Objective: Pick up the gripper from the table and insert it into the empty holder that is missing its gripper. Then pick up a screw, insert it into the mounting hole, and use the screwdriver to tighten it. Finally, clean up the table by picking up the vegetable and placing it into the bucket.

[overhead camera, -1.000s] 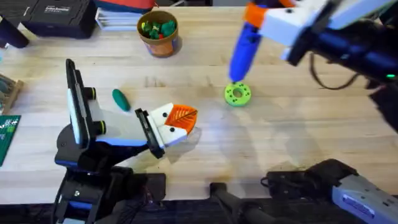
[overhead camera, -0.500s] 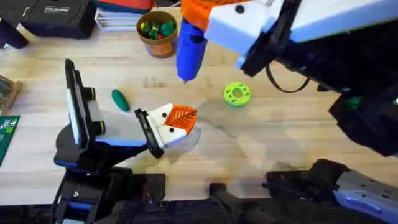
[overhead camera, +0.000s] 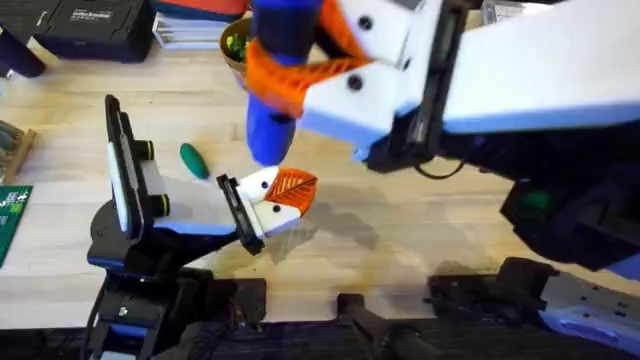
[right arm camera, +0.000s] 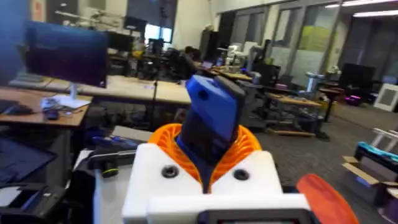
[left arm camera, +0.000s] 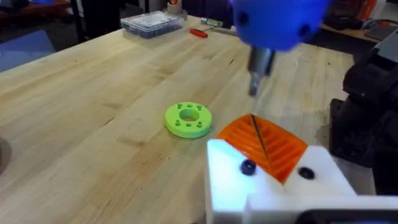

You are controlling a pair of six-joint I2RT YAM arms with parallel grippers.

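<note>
Even, bright overhead lighting on the table (overhead camera: 420, 250) casts soft shadows beneath the right arm (overhead camera: 480, 80), which appears large and motion-blurred, as does the screwdriver (left arm camera: 280, 22) close to the left wrist lens.

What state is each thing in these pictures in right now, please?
Screwdriver: clamped in the right gripper, tip down above the holder.
Gripper: seated in the holder.
Left gripper: shut.
Vegetable: lying on the table, not binned.
Bucket: upright, toy pieces inside.
Green ring: flat on the table.
</note>
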